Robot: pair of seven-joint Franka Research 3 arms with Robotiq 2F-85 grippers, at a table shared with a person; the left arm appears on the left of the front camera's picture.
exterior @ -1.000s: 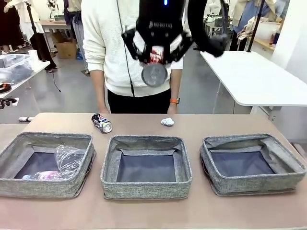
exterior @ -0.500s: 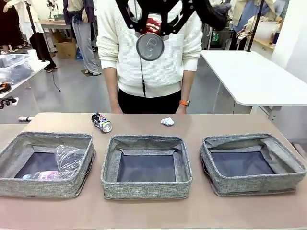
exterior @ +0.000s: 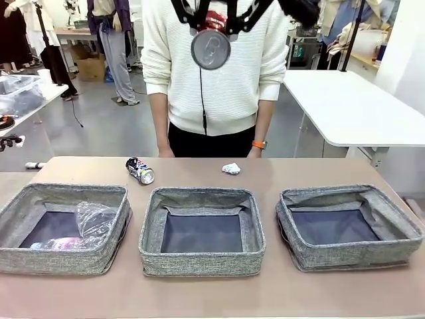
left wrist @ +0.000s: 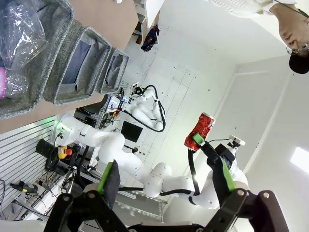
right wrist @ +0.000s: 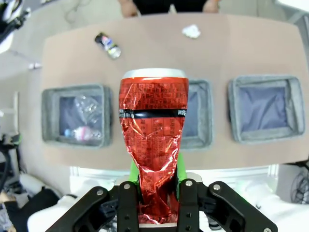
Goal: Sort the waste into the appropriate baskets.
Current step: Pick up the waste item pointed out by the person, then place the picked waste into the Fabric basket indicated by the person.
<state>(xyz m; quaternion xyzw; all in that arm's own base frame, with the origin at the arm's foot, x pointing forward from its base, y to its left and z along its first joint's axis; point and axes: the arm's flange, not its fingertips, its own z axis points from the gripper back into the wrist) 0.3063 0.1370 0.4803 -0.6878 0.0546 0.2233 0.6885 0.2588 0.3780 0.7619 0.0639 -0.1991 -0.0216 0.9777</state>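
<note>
The right hand (exterior: pixel 211 18) has risen since a second ago: then it hung in front of the person's mid-torso, and now it sits at the top edge of the front view, level with the chest of the person (exterior: pixel 219 93), who has shifted slightly to the right behind the worktop (exterior: pixel 199 292). It remains pinched on the crumpled red can (exterior: pixel 210 48), whose round silver end faces the front camera. In the right wrist view the green pads (right wrist: pixel 133 170) press the can's crushed lower part, high above the middle basket (exterior: pixel 202 194). The left hand (left wrist: pixel 168 176) is spread wide with nothing between its fingers. Nothing on the worktop has moved. The clear plastic bag (exterior: pixel 96 218) and the bottle (exterior: pixel 56 244) lie in the left basket (exterior: pixel 63 189), and the right basket (exterior: pixel 345 194) shows only its dark bottom. The dark blue-white printed can (exterior: pixel 141 170) lies on its side beyond the baskets, and the paper wad (exterior: pixel 231 168) sits well apart from it.
</note>
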